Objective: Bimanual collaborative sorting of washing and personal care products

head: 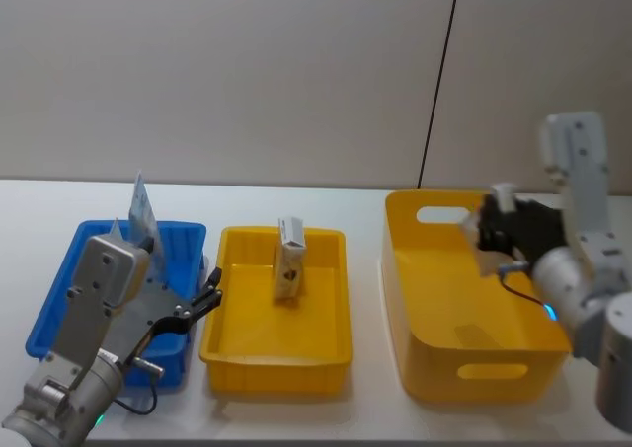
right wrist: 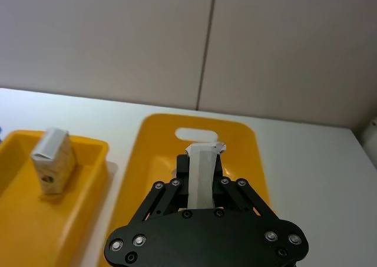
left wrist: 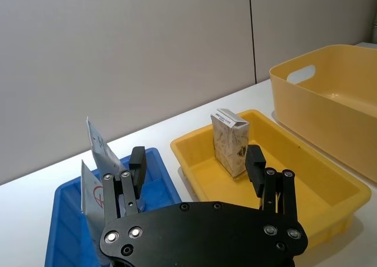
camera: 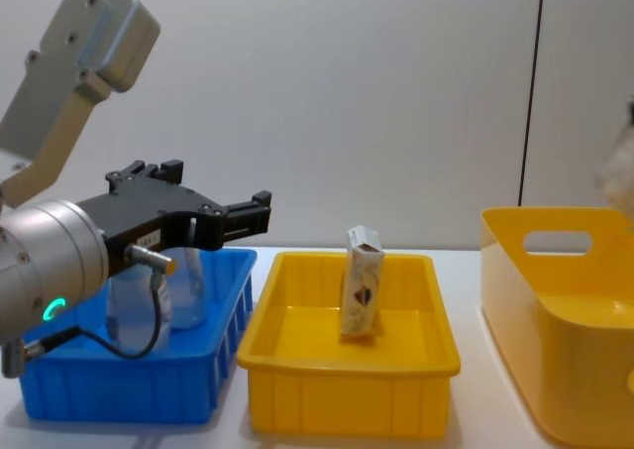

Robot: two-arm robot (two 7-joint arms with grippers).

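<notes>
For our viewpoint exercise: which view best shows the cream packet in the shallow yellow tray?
The left wrist view: the cream packet stands near, its folded top and two patterned faces plain. The chest view shows it side-on, the head view from above, the right wrist view farther off.

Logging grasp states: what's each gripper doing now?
Left gripper: open, empty, above blue bin rim.
Right gripper: shut on cream paper packet, over large yellow bin.

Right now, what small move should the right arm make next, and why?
Probably open the right gripper to release its packet. It is shut on a packet above the big bin, while a different packet stands in the tray. The left gripper hangs open at the tray's left edge.
</notes>
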